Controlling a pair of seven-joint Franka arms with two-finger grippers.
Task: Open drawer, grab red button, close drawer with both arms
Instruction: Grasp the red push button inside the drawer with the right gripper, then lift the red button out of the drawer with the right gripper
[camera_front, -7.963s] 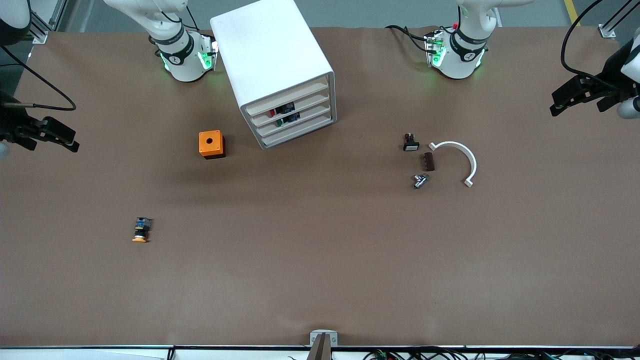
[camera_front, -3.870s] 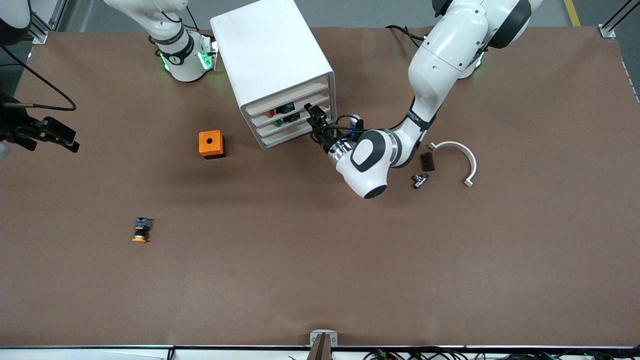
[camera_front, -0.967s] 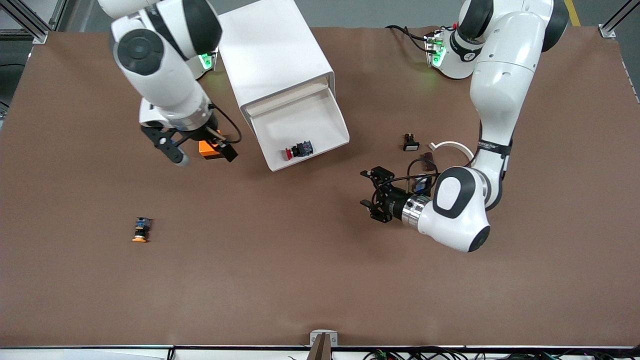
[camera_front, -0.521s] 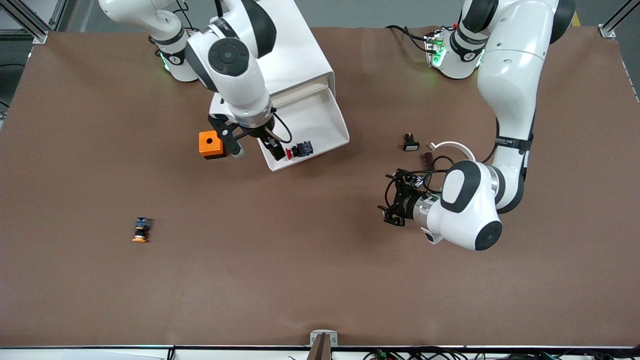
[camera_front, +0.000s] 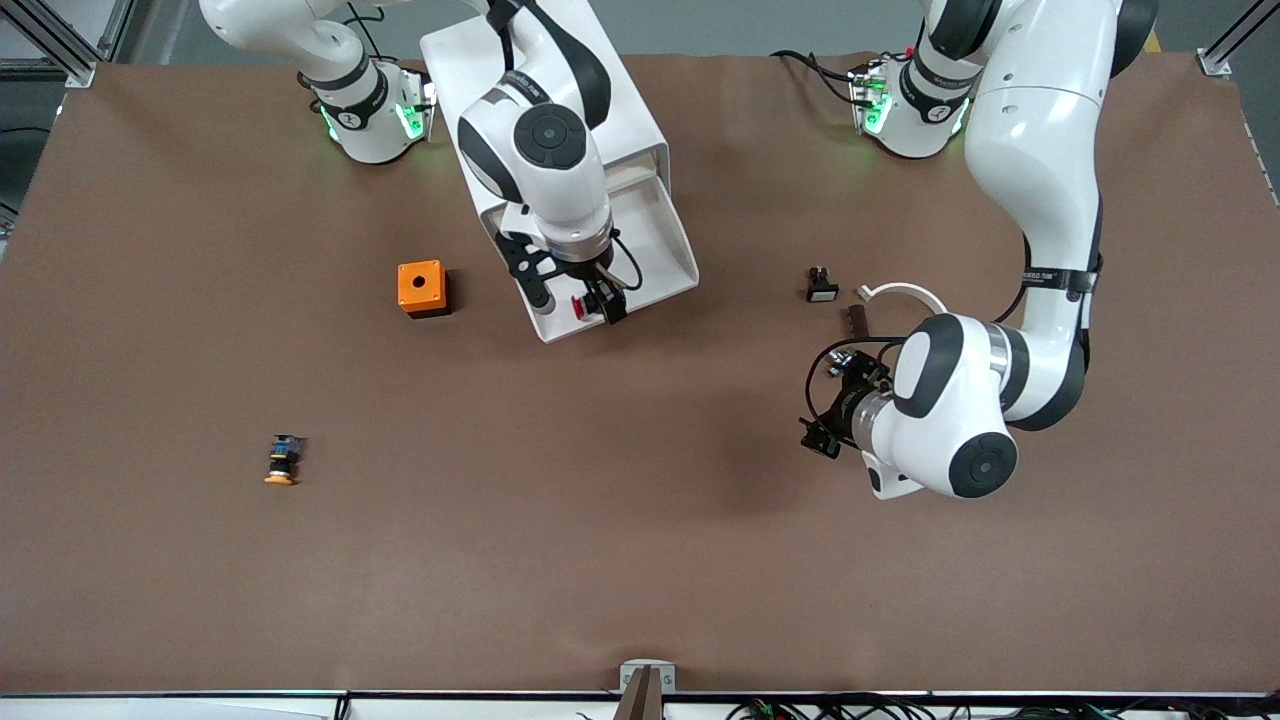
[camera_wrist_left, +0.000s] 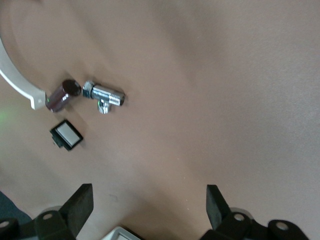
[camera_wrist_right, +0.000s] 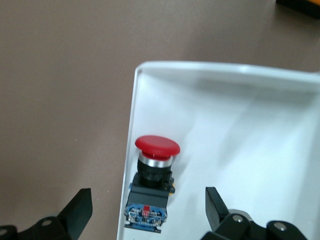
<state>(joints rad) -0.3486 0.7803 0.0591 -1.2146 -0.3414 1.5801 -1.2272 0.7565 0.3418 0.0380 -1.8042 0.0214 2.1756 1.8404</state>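
Right gripper (camera_front: 577, 296) — fingers apart, poised over button (camera_wrist_right: 151, 185) lying in pulled-out drawer (camera_front: 655, 250) by its front lip, ready to grasp. Left gripper (camera_front: 835, 405) — spread wide, waiting over bare table (camera_front: 640, 520), clear of cabinet (camera_front: 545, 110).

Counter (camera_front: 640, 560) stock:
- Robot arms, white: two.
- Cabinet (camera_front: 545, 90), white: one, with one drawer (camera_front: 655, 250) pulled out.
- Push buttons: two, one red-capped (camera_wrist_right: 152, 180), one orange-capped (camera_front: 282, 460).
- Orange box (camera_front: 422, 288): one.
- White curved piece (camera_front: 905, 292): one.
- Chrome fitting (camera_wrist_left: 104, 95): one.
- Dark brown piece (camera_wrist_left: 62, 95): one.
- Small black-framed white square part (camera_wrist_left: 66, 135): one.
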